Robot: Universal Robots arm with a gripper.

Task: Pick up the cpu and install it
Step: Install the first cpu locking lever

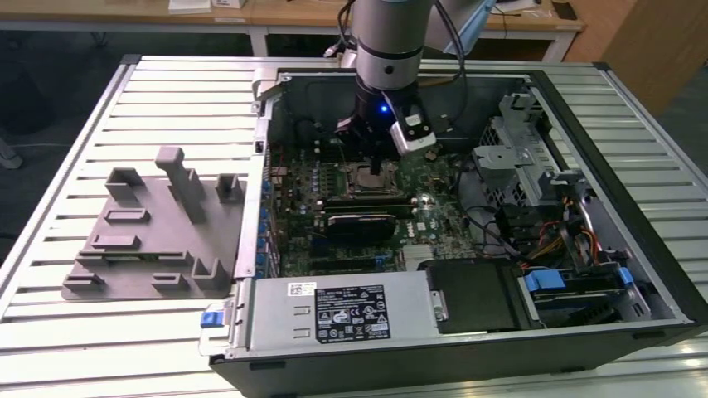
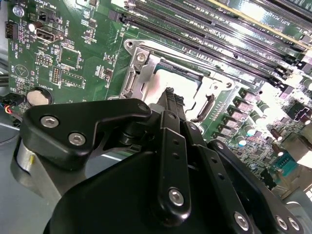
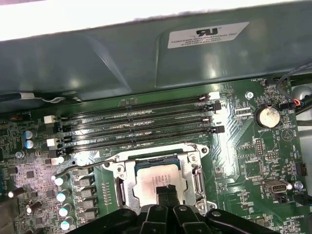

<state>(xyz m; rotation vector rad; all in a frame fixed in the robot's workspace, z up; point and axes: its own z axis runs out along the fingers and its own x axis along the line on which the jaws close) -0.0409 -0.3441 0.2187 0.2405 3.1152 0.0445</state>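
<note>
Fingers [image 3: 163,194] of my gripper [image 3: 167,190] are pressed together into one narrow black tip, and in both wrist views that tip [image 2: 173,97] hangs right over the cpu [image 3: 152,179]. The cpu lies flat in its socket on the motherboard [image 1: 443,199], its pale metal plate [image 2: 155,92] facing up. The silver socket frame [image 3: 113,168] surrounds the plate on all sides. I cannot tell whether my tip touches the plate or stops just above it. Just beside the socket run four long black memory slots [image 3: 136,129], lying parallel to one another, and a thin metal lever [image 3: 73,168] lies along one side of the frame. A round coin battery [image 3: 267,116] sits on the green board, well apart from the socket. In the exterior view my arm reaches straight down into the open computer case [image 1: 636,274], with the gripper [image 1: 376,162] low over the middle of the board. The grey power supply [image 1: 332,311] fills the near end of the case. Outside the case, towards the exterior view's left, a grey plastic fixture [image 1: 144,240] with upright posts stands on the slatted table [image 1: 99,348].
</note>
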